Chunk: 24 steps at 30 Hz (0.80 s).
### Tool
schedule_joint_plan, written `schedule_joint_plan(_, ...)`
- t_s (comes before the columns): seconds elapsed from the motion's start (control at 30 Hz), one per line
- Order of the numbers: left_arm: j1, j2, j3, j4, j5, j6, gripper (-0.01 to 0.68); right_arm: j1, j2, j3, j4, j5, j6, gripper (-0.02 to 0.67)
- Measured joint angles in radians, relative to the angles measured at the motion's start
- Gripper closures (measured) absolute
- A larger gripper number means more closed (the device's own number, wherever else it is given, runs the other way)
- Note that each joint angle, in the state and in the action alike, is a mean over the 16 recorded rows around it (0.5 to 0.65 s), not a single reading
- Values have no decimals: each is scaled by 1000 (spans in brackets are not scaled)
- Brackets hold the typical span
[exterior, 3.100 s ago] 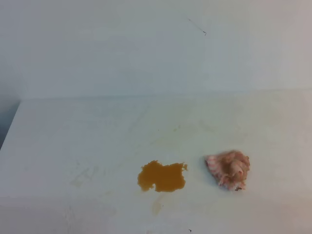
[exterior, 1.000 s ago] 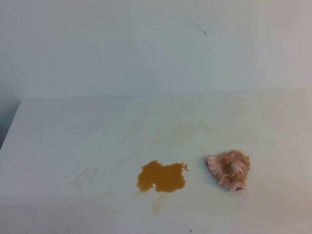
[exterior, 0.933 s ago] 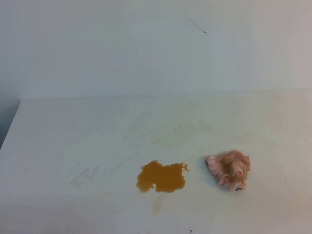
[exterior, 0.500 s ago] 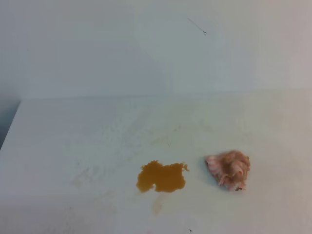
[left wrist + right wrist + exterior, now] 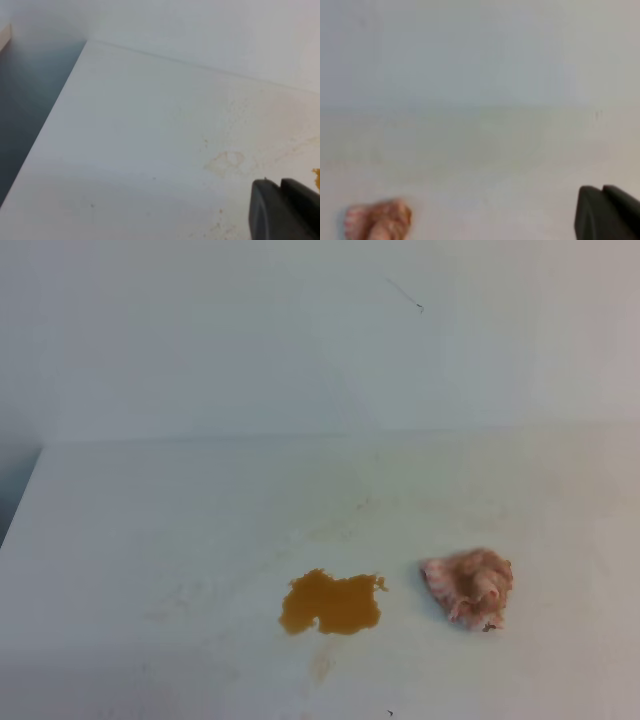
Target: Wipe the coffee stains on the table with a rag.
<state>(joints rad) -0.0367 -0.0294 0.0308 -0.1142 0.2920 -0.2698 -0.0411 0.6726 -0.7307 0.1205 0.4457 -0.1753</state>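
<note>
The rag [image 5: 468, 586] lies on the table [image 5: 150, 520], near edge, right of centre. The stain [image 5: 332, 602] sits just left of it, apart, not touching; its long axis runs left to right. Neither arm appears in the high view. In the right wrist view the rag [image 5: 379, 220] lies low and to the left of the right gripper [image 5: 607, 212], so the right arm is judged nearer. The left gripper [image 5: 282, 210] shows two dark fingertips. Whether either tool is open cannot be told. Against the earlier frames, rag and stain have not shifted.
</note>
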Motion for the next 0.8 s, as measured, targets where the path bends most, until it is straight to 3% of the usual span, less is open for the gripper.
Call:
schedule_joint_plan(0.2, 0, 0, 0, 0, 0, 0, 673, 45, 226, -142, 97, 178, -131, 651)
schedule_joint_plan(0.47, 0, 2, 0, 0, 0, 0, 673, 148, 455, -229, 253, 282, -354, 633)
schedule_joint_plan(0.8, 0, 0, 0, 0, 0, 0, 673, 280, 778, -389, 282, 396, -426, 434)
